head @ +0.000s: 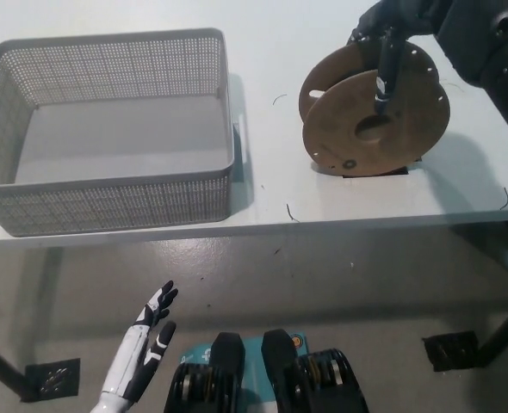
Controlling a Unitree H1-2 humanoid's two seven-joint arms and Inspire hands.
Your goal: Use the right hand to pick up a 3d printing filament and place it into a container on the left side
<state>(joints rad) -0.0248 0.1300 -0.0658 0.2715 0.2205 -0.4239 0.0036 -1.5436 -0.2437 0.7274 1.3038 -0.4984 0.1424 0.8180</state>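
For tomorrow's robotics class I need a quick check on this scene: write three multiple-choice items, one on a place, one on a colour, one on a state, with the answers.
1. Where does the filament spool stand?
A. inside the basket
B. on the table, right of the basket
C. on the floor

2. What colour is the basket?
A. grey
B. red
C. blue

3. What is in the basket?
A. a spool
B. a hand
C. nothing

Answers:
1 B: the spool stands on the white table, apart from the basket's right wall, with the black right hand over its top edge, fingers reaching down the front disc.
2 A: its mesh walls are grey.
3 C: only its bare floor shows; the white left hand rests low, below the table edge.
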